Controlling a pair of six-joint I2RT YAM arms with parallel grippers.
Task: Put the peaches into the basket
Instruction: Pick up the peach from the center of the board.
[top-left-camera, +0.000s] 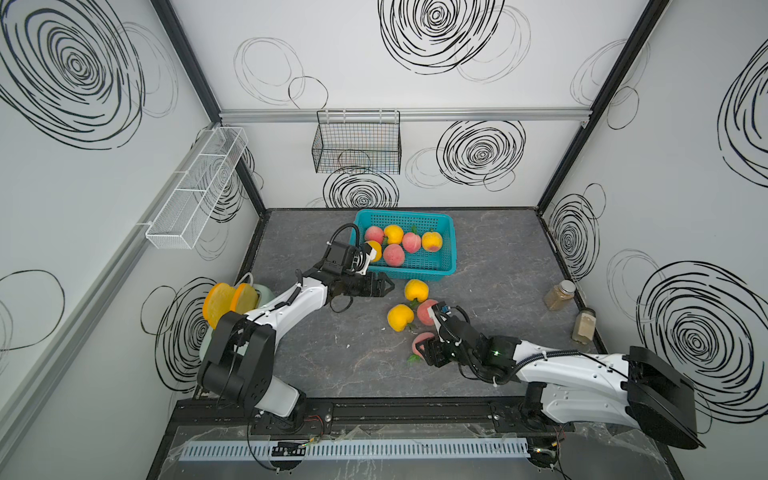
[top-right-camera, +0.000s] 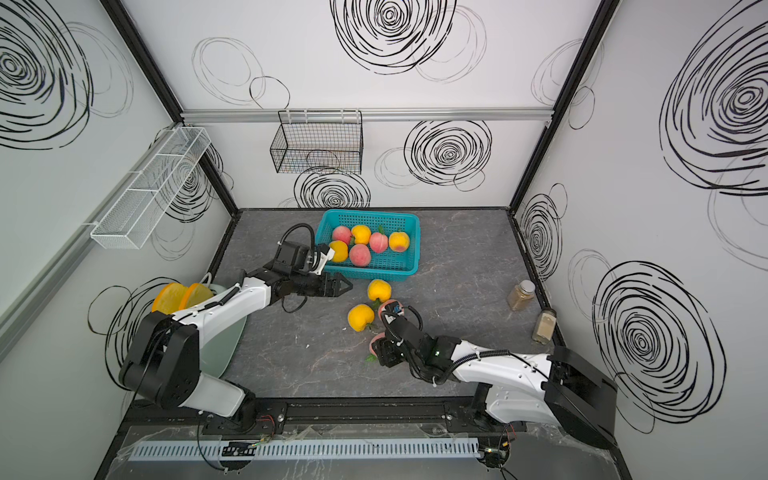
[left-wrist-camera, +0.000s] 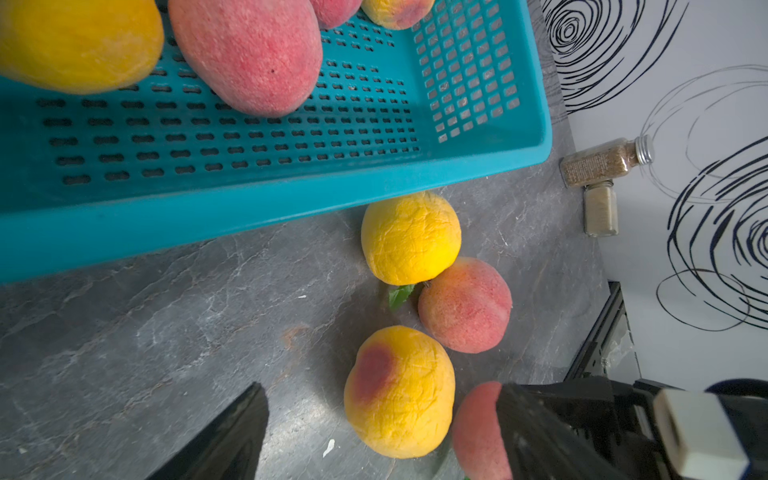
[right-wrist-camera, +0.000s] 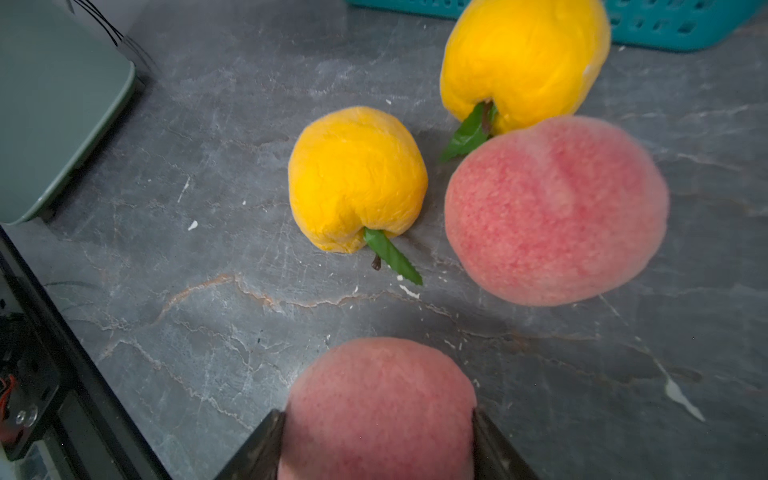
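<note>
Evidently ready to lift, the right gripper (top-left-camera: 423, 348) pinches a fuzzy pink-red round toy peach (top-left-camera: 419, 338) at lower centre of a top view; the left gripper (top-left-camera: 384, 286), jaws spread and empty, hovers beside the teal perforated plastic basket (top-left-camera: 415, 272).

basket (top-left-camera: 419, 275): teal, perforated, upright | peaches (top-left-camera: 394, 254): six inside, pink and yellow | three more loose near its front wall, two yellow, one pink; another pink one in the right gripper

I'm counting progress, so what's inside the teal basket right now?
Six peaches lie in the basket: three pink, three yellow. The left arm's wrist covers part of one yellow peach and that basket corner, so anything there is hidden.
</note>
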